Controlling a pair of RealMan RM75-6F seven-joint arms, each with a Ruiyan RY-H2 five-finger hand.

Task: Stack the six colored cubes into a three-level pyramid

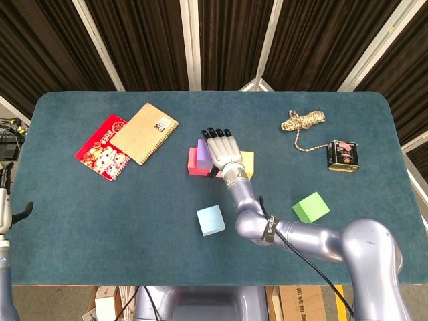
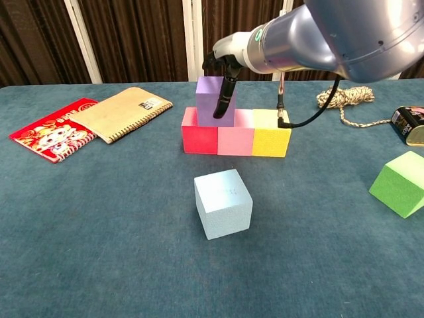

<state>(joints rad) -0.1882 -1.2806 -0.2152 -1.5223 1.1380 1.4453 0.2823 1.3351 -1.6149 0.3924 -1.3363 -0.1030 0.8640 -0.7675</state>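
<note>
Our right hand [image 1: 221, 150] hovers flat over the purple cube [image 2: 213, 100], fingers spread and pointing away from us, with one dark fingertip [image 2: 220, 111] hanging in front of the cube's near face; we judge the hand released, holding nothing, though we cannot tell whether that fingertip touches the cube. The purple cube sits on the second level, straddling the seam between the red cube [image 2: 199, 138] and the pink cube [image 2: 235, 140], which is where it must sit if a second cube is to fit beside it. The yellow cube [image 2: 270, 141] closes the base row, all three touching side by side on the bench [image 1: 80, 200]. The light blue cube [image 2: 222, 202] stands alone nearer to us, and the green cube [image 2: 398, 183] lies tilted well off to the right; these two are left to place, so we reckon the pyramid is past halfway. Our left hand [image 1: 20, 212] is barely seen at the bench's edge, and we cannot tell its state. A notebook [image 1: 144, 132], a red booklet [image 1: 101, 147], a rope bundle [image 1: 302, 121] and a small tin [image 1: 343, 155] lie clear of the build.
</note>
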